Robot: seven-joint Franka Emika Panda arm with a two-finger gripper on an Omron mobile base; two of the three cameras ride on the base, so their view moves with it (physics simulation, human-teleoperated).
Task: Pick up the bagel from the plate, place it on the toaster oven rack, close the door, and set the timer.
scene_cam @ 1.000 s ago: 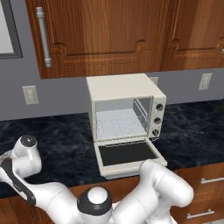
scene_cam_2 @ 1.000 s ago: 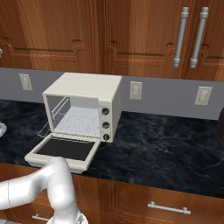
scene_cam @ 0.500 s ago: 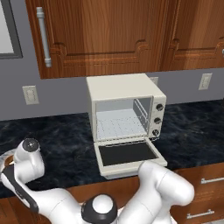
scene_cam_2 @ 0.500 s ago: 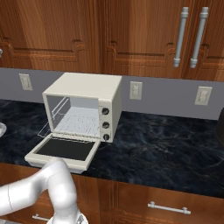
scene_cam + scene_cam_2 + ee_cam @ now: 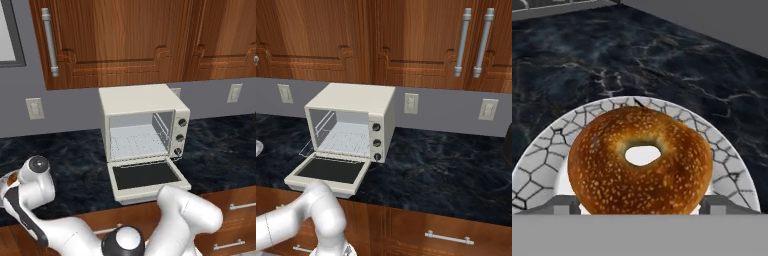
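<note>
The bagel [image 5: 640, 160], golden-brown and seeded, shows against the white plate [image 5: 542, 150] with its grey cracked-pattern rim. In the hand view my gripper [image 5: 640, 206] is right at it. One fingertip [image 5: 564, 205] stands on each side of the ring, and I cannot tell if they touch it. An edge of the plate [image 5: 258, 148] shows at the far left of the right base view. To the right stands the cream toaster oven [image 5: 142, 107] [image 5: 351, 100]. Its door [image 5: 145, 176] [image 5: 331, 171] hangs open and flat. The wire toaster oven rack [image 5: 135, 142] [image 5: 348, 140] is bare.
Dark marbled counter [image 5: 75, 165] runs under everything, with brown wooden cabinets [image 5: 125, 40] above and drawers [image 5: 446, 235] below. Three knobs [image 5: 178, 136] sit in a column on the oven's right front. Wall outlets [image 5: 411, 102] dot the grey backsplash. My arm [image 5: 30, 185] bends low at the left.
At the left of the left base view my arm's wrist has begun to rise from the plate. The oven and its open door have not moved.
</note>
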